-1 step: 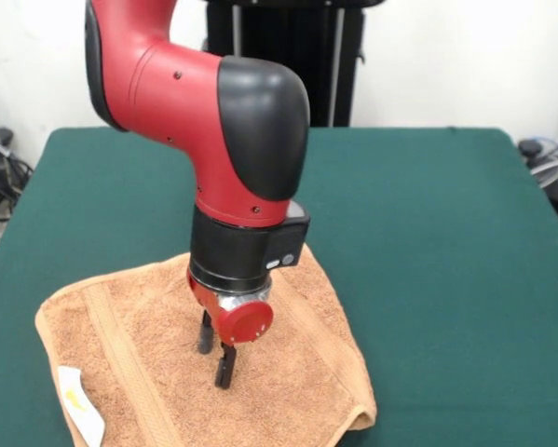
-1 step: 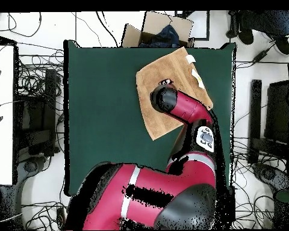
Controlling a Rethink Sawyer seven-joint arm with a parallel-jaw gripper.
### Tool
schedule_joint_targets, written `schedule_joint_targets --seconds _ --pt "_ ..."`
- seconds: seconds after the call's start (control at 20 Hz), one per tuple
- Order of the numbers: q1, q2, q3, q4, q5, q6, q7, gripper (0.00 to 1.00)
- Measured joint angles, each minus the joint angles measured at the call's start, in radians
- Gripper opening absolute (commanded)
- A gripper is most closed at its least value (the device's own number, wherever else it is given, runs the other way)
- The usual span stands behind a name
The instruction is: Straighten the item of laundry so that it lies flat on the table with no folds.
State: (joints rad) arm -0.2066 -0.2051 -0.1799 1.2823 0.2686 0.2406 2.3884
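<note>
The item of laundry (image 1: 139,345) is a tan-orange towel spread at the near left of the green table (image 1: 428,233). Its white label (image 1: 81,408) with yellow print hangs at the near left edge. The towel's near right corner (image 1: 360,414) is doubled under in a rolled fold. My gripper (image 1: 214,365) points straight down over the towel's middle, its two black fingers (image 1: 225,365) a little apart, their tips at the cloth and nothing between them. In the overhead view the towel (image 2: 168,123) lies askew near the table's (image 2: 105,108) top right, and my wrist covers the gripper.
An open cardboard box (image 2: 156,30) stands just beyond the table's edge near the towel. Cables and equipment (image 2: 38,108) crowd the floor around the table. The red arm (image 2: 189,111) reaches across the towel's lower part.
</note>
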Motion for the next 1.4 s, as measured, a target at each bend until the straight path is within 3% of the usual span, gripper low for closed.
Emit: schedule_joint_targets --seconds 0.35,0.75,1.4 --pt "0.000 -0.001 0.002 -0.003 -0.041 -0.016 0.000 1.00" --pt "-0.016 -0.005 0.026 -0.020 -0.147 -0.027 0.000 1.00" --pt "-0.151 -0.014 0.144 -0.081 -0.369 -0.049 0.000 1.00"
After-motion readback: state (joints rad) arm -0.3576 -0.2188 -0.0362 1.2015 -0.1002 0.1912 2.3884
